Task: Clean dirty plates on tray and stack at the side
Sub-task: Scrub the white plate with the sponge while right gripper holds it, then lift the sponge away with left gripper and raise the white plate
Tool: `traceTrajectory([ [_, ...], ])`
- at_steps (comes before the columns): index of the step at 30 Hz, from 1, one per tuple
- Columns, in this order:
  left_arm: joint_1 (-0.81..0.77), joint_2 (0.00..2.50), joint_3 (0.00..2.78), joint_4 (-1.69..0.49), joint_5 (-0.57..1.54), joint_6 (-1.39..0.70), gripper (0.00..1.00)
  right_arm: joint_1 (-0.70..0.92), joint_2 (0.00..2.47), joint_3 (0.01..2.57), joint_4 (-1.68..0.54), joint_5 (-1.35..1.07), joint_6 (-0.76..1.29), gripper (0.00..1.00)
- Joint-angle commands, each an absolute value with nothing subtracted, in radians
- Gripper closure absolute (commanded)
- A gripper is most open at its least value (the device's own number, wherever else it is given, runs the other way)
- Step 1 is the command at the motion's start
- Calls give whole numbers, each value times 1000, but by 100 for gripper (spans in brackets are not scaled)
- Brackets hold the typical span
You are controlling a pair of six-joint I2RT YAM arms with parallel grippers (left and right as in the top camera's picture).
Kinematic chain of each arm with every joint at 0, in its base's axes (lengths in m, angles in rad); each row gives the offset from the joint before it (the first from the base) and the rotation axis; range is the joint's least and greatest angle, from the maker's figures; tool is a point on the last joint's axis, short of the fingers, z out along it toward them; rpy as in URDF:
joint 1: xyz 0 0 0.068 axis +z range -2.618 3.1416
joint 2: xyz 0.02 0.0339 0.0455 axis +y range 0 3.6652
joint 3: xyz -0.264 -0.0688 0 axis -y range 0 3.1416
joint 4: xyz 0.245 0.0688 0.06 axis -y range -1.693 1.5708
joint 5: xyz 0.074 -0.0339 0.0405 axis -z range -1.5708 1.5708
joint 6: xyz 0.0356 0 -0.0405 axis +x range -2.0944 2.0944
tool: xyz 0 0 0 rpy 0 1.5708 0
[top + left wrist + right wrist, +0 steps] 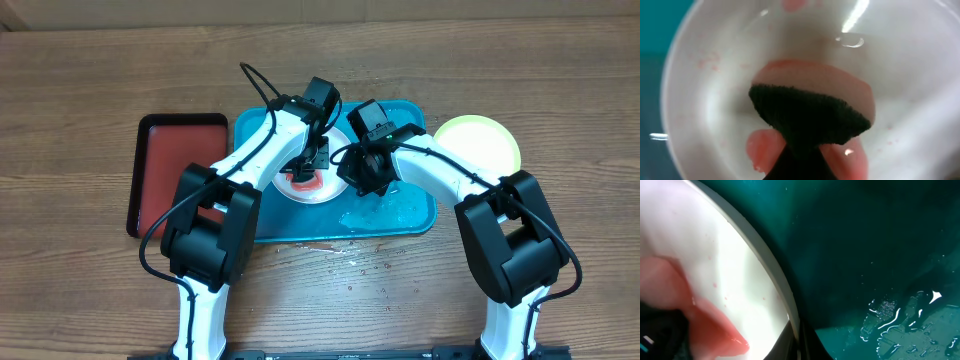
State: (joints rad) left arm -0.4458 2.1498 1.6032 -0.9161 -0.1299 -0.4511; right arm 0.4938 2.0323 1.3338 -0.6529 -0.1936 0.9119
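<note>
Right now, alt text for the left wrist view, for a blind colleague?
Close up, a dark fuzzy pad sits on a pink-red mass in the middle of the white plate, which has faint pink specks. A sliver of turquoise tray shows at top left.

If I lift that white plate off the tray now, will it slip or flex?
Probably slippery: the white plate shows wet glints and smears, and water beads on the turquoise tray beside it. Thin rim suggests light, possibly slightly flexible.

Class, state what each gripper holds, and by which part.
Left gripper pinches a dark sponge by its narrowed near end, on the white plate. Right gripper seems to clamp that plate's rim.
</note>
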Motion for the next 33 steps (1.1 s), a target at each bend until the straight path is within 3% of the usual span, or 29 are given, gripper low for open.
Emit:
traceTrajectory([
  [1, -438, 2146, 1579, -915, -298, -385, 96, 494, 2072, 1315, -661, -119, 908, 96],
  [7, -438, 2146, 1581, -876, -518, -381, 96, 494, 2072, 1315, -660, -119, 908, 96],
  [15, -439, 2146, 1717, -934, -546, -371, 96, 494, 2072, 1314, -660, -111, 908, 96],
  [28, -422, 2145, 2165, -1283, -381, -371, 96, 494, 2072, 1310, -661, -105, 861, 96],
  [33, -358, 2145, 2226, -1420, -174, -369, 96, 490, 2072, 1310, -663, -153, 751, 96],
])
